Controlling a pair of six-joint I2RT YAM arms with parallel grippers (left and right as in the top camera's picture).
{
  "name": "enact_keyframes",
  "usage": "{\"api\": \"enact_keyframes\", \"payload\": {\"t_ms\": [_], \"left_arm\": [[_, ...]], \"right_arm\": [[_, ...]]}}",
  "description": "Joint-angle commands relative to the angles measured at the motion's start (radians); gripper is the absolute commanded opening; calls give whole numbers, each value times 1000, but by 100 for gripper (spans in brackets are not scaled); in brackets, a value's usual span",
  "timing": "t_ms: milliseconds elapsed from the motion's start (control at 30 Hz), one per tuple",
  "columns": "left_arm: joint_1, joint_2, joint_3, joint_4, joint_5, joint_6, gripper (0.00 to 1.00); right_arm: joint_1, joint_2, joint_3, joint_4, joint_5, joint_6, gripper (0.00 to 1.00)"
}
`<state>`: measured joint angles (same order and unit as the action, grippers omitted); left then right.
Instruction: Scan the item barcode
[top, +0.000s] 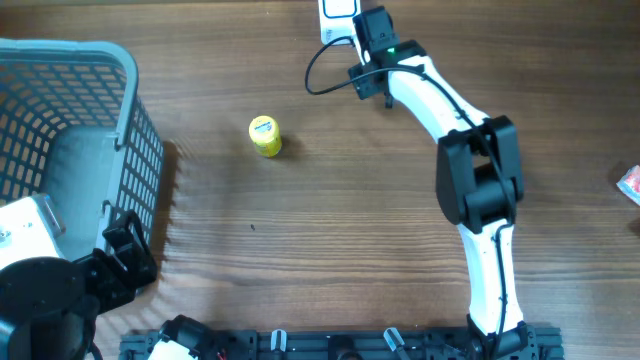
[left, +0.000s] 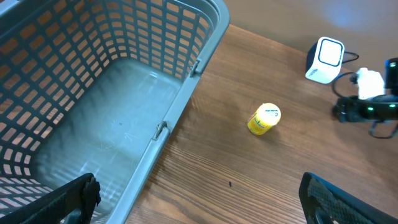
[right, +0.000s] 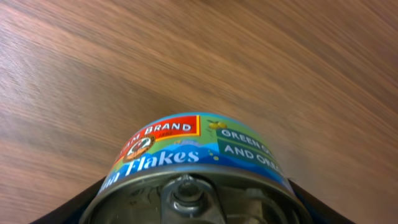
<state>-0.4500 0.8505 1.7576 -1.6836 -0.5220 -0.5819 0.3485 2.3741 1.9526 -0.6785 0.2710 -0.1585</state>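
A round can (right: 193, 158) is clamped between the two dark fingers (right: 318, 206) of the right gripper (top: 371, 28), one finger on each side of it. In the right wrist view the can is seen from just above its metal lid. Its label is blue with a red and orange brand panel, the word "Flakes" in white, and a green panel to the right. Bare wood grain is seen beyond the can.

From overhead, the right arm is stretched to the far edge of the table (top: 330, 250), and the gripper is held just beside a small white scanner (top: 337, 12) standing there. A black cable (top: 318, 76) loops out from the arm beside them.

The left gripper (top: 128, 256) is parked at the near left corner with its fingers (left: 69, 202) spread wide and nothing between them. It is placed next to a grey-blue plastic basket (top: 125, 90) with slotted walls. A small yellow container (top: 265, 136) is standing upright on the table between the basket and the scanner, apart from both. Part of a red item (top: 631, 183) is cut off by the right edge.
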Motion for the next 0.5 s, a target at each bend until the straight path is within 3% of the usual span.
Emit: {"api": "enact_keyframes", "payload": {"t_ms": [0, 333, 467], "left_arm": [[-3, -5, 0, 0, -3, -2, 100], [-3, -5, 0, 0, -3, -2, 100], [-3, -5, 0, 0, -3, -2, 100]], "right_arm": [[-67, -110, 3, -94, 88, 2, 66], [-302, -180, 3, -476, 43, 121, 66], [-431, -180, 3, -519, 43, 160, 65]]}}
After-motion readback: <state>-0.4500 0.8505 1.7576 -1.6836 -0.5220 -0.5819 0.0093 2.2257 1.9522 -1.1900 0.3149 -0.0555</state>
